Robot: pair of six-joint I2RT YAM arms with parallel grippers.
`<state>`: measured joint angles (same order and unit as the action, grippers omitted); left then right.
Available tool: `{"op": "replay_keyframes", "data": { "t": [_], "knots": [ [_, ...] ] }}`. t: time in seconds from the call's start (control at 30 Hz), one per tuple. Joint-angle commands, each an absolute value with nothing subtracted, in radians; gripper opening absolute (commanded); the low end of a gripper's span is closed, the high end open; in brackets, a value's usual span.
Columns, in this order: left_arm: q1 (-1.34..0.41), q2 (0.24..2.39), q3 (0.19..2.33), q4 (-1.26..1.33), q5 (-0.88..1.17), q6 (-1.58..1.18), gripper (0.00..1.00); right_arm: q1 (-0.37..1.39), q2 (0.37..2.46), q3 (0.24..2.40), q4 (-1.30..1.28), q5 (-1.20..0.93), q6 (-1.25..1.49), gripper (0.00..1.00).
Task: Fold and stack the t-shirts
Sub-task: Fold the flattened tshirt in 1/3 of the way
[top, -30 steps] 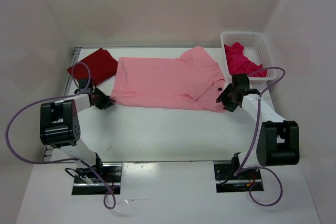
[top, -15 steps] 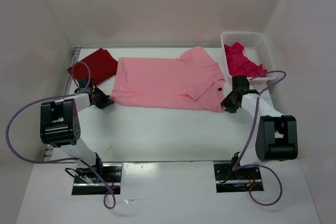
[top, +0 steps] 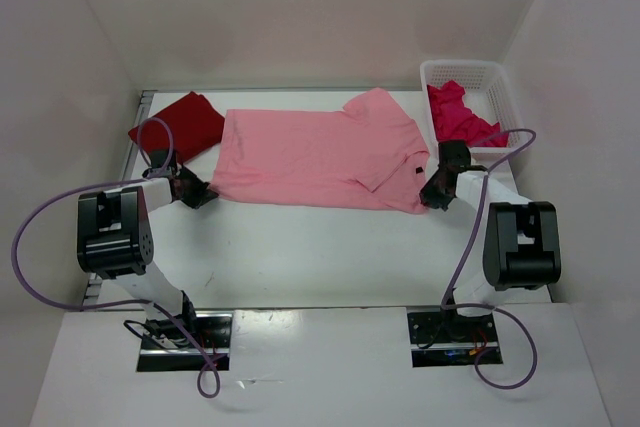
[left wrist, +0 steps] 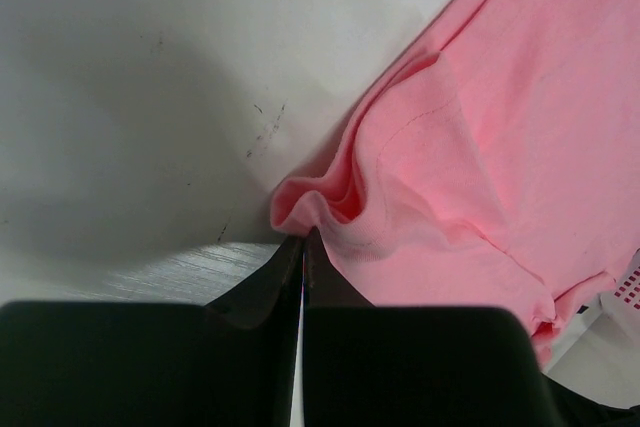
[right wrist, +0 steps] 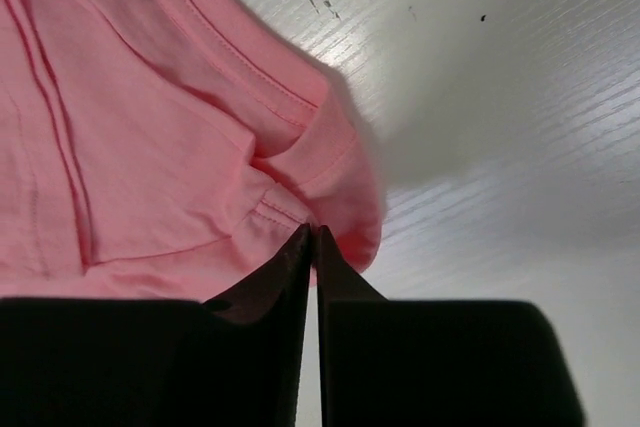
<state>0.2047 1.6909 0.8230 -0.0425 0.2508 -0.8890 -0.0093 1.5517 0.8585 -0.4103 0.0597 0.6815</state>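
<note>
The pink t-shirt (top: 310, 152) is partly folded mid-frame on the tabletop (top: 320, 247), the dark red t-shirt (top: 185, 125) seems folded upper left, the crimson t-shirt (top: 460, 117) is heaped in the basket (top: 500, 87) upper right — left jaws and right jaws are clamped on the pink's lower corners.

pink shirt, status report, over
Left fingers shut on near-left corner of pink shirt; right fingers shut on its near-right corner. Shirt lying flat. Dark red shirt beside it, magenta shirt in basket.

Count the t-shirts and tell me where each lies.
3: light pink t-shirt partly folded mid-table; dark red t-shirt at far left; magenta t-shirt bunched in the basket. Others may hide beneath it.
</note>
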Motion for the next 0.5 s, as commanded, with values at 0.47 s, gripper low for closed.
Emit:
{"op": "replay_keyframes", "data": {
  "t": [0.47],
  "knots": [
    [0.204, 1.697, 0.861, -0.035, 0.249, -0.864, 0.00, -0.015, 1.690, 1.049, -0.371, 0.192, 0.646, 0.03]
  ]
}}
